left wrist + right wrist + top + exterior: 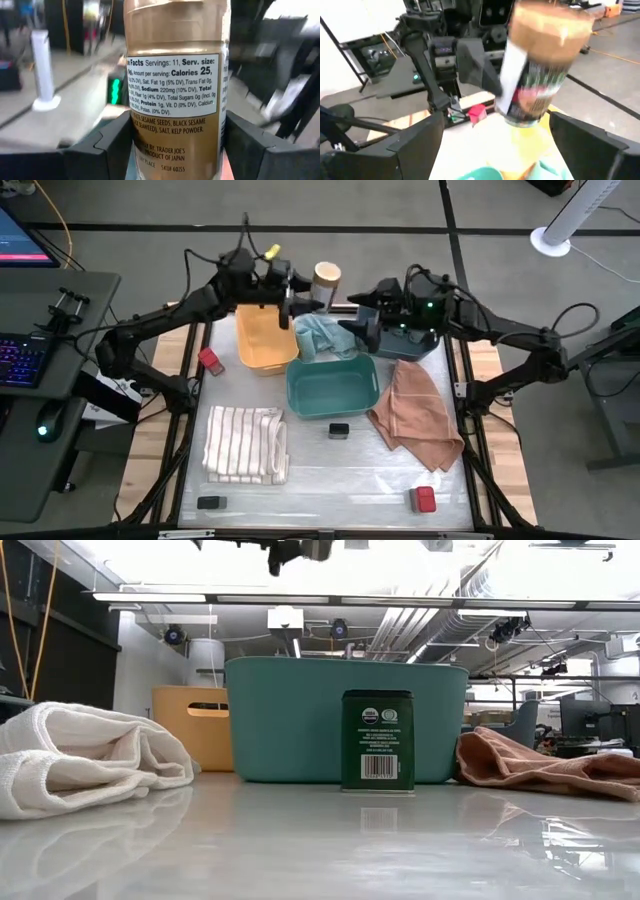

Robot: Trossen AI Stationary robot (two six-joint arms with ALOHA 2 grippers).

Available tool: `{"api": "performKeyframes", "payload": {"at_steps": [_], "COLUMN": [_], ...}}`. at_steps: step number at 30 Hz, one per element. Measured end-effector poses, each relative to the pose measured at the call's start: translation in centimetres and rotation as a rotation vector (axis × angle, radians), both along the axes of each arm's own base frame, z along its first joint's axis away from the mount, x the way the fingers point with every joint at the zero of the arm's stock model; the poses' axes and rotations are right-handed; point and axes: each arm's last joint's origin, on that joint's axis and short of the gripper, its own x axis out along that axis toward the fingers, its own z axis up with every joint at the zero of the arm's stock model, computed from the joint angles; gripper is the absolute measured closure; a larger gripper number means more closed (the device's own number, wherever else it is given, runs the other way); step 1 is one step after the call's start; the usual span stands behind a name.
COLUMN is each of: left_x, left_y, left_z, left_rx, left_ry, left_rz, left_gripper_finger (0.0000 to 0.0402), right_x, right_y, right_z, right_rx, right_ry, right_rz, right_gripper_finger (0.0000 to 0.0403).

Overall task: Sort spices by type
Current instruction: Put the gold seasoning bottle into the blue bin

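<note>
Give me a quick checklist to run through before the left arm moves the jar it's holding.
1. Left gripper grips the jar: ok, a finger presses on each side.
2. Right gripper clear of the jar: ok, its fingers stand wide apart and don't touch it.
3. Lid on: ok.
4. Yellow bin below has room: ok, it looks empty from above.
5. Which bin suits this jar: cannot tell, no sorted spice shows in any bin.
6. Other spices sorted: not ok, two red jars and two tins are loose on the table.
</note>
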Motion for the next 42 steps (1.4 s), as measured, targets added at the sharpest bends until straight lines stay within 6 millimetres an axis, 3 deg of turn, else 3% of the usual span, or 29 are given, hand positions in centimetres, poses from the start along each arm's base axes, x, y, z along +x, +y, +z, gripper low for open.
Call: {"api": "performKeyframes", "payload": {"at_steps": [5,11,15,24,32,42], "left_x": [-0.5,0.2,0.7,1.1,1.2,1.2], "left_y": [-0.4,-2.9,-4.2,-5.4,-5.5,-5.4], "left_z": [-2.4,-4.1,-4.0,-4.0,-3.8,-3.7], "left_rx": [0.091,0.284,0.406,0.464,0.480,0.541], "left_ry": [0.266,0.483,0.512,0.520,0.504,0.517], "left_rz": [0.062,0.068,0.106,0.091,0.092,0.108], "left_gripper_finger": [0.0174,0.0174,0.0174,0.0174,0.0174,0.0174], "right_x": [-1.0,-0.3,0.5,1.0,1.0,0.9], "right_y": [0.0,-0.1,-0.3,-0.4,-0.3,-0.7], "right_z": [0.8,-0.2,-1.0,-1.5,-1.5,-1.6], "right_rx": [-0.059,-0.164,-0.155,-0.077,-0.076,-0.062], "right_ry": [-0.017,0.075,0.113,0.110,0.108,0.126], "right_rz": [0.006,0.026,0.028,0.016,0.053,-0.062], "right_gripper_finger": [0.0045,0.0045,0.0045,0.0045,0.0045,0.0034]}}
